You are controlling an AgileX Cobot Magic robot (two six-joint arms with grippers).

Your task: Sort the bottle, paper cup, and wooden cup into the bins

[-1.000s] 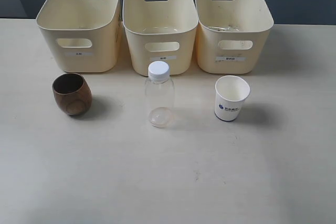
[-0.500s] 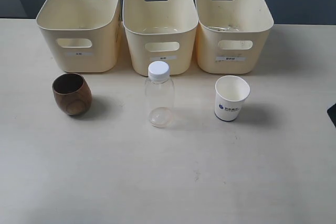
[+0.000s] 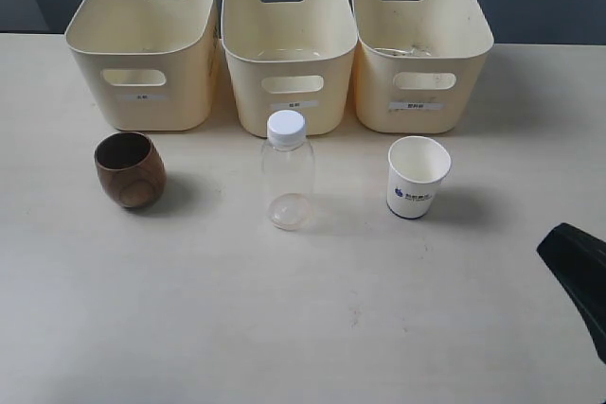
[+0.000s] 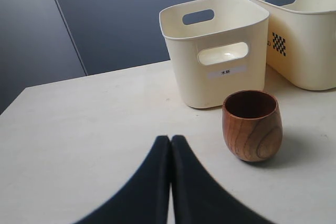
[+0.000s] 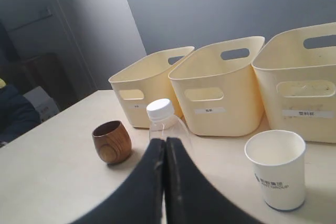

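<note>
From the exterior view, the three bins (image 3: 284,44) stand in a row at the back of the table (image 3: 284,328), with the wooden cup (image 3: 130,169), bottle (image 3: 287,169) and paper cup (image 3: 418,177) upright in front of them; a dark shape at the right edge is probably the right arm. The left wrist view shows the left gripper (image 4: 170,142) pressed closed on nothing, near the wooden cup (image 4: 252,124). The right wrist view shows the right gripper (image 5: 165,145) likewise closed and empty, before the bottle (image 5: 163,119).

Dark brown grained wooden cup (image 3: 130,169), cream bins (image 3: 142,54)
</note>
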